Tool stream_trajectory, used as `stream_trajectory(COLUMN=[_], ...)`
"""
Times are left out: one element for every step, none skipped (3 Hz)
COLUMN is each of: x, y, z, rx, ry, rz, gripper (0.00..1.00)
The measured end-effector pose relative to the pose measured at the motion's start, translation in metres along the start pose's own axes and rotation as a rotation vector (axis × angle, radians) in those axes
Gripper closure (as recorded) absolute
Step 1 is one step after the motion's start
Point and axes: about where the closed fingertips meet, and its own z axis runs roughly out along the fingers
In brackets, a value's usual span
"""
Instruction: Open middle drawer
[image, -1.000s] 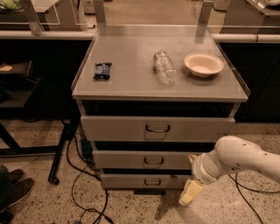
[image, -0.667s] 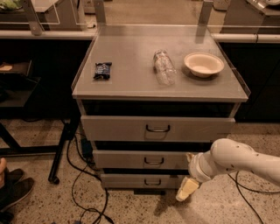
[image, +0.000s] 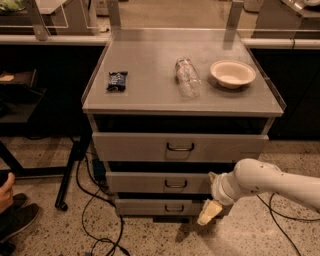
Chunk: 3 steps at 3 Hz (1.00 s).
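The middle drawer (image: 150, 183) is a pale grey flat front at mid-height in the cabinet, with a small dark wire handle (image: 176, 185) at its centre. It looks closed, roughly flush with the bottom drawer front. My gripper (image: 208, 212) hangs from the white arm (image: 270, 183) coming in from the right. It sits low, in front of the right part of the bottom drawer, below and to the right of the middle drawer's handle, not touching the handle.
The top drawer (image: 180, 146) is taller with a bigger handle; the bottom drawer (image: 160, 206) is slimmest. On the cabinet top lie a dark snack packet (image: 117, 80), a clear plastic bottle (image: 187, 76) and a white bowl (image: 232, 73). Cables (image: 95, 220) run across the floor. A person's shoes (image: 15, 215) are at lower left.
The gripper and arm have moved a little to the left, toward the drawer fronts. The drawers have not moved.
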Motion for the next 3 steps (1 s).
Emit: stream_trajectory(x=[-0.003, 0.000, 0.002], y=[-0.013, -0.041, -0.043], z=[0.011, 0.040, 0.047], rx=[0.012, 0.012, 0.006], ry=[0.002, 0.022, 0.028], rz=[-0.015, -0.027, -0.025], gripper=[0.00, 0.00, 0.00])
